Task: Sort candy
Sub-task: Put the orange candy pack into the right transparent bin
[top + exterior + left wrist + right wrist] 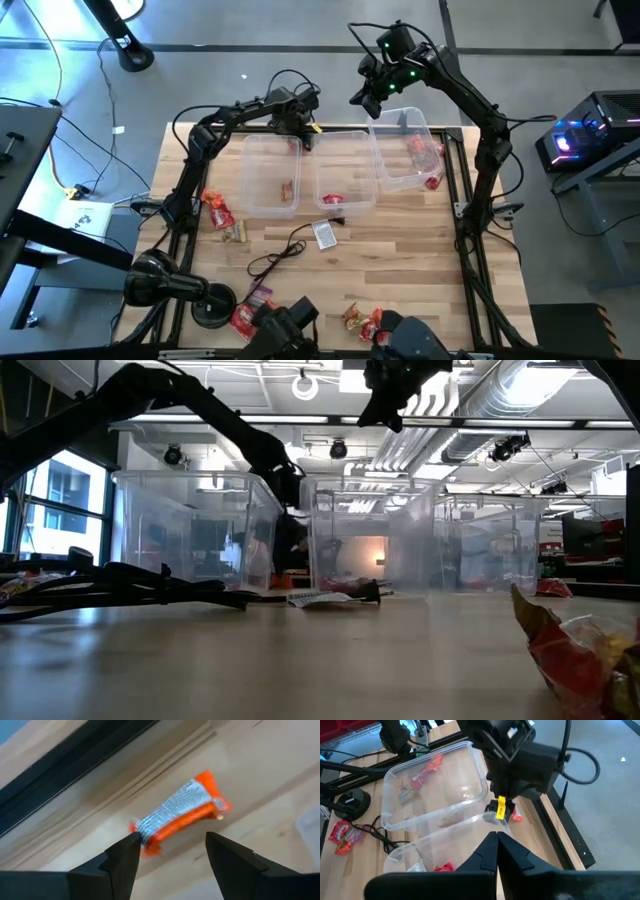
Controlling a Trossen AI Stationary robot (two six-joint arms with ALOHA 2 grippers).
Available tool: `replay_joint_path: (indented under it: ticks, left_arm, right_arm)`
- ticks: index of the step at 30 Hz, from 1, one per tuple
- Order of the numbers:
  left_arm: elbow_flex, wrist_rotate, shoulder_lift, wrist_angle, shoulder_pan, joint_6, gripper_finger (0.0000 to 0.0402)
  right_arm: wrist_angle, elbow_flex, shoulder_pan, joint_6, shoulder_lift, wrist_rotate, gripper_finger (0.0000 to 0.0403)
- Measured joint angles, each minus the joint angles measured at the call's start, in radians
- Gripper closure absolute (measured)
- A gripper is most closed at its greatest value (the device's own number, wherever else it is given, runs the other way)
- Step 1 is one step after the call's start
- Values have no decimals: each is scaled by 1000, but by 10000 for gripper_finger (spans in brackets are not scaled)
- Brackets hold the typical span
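Now, left end effector (170, 852) half open over orange candy (181, 816), right end effector (496, 851) closed, raised above bins

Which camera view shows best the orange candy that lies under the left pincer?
The left wrist view: the orange candy fills the frame between the open left pincer. The right wrist view shows a sliver; high and low views mostly hide it.

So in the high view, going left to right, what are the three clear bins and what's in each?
Left bin with a brown candy → middle bin with a red candy → right bin with red candies.
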Motion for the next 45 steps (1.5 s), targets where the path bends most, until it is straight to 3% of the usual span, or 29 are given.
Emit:
replay_joint_path:
  ticks: [5,11,13,23,27,31,38,41,45]
  left_arm:
    - [0,-12,34,3,-12,-11,243]
    - [0,-77,13,8,-18,-9,370]
    - [0,-74,-4,14,-9,-9,389]
    - [0,-103,-179,75,24,-14,396]
    - [1,-128,-268,200,-6,7,399]
    - [2,-45,-322,383,-63,44,400]
    - [2,84,-309,699,-197,55,401]
    - [2,81,-281,801,-248,77,400]
    - [2,5,-220,942,-286,72,379]
  right_arm:
    - [0,0,0,0,0,0,403]
    - [0,0,0,-2,0,0,403]
    - [0,0,0,-3,0,0,403]
    - [6,23,-9,-45,-24,-17,403]
    - [54,37,-15,-45,-81,-21,403]
    - [95,36,-15,-45,-122,-21,403]
    - [159,37,-15,-16,-190,-24,403]
    - [158,37,-15,11,-197,-21,403]
    - [159,34,-15,66,-198,-20,403]
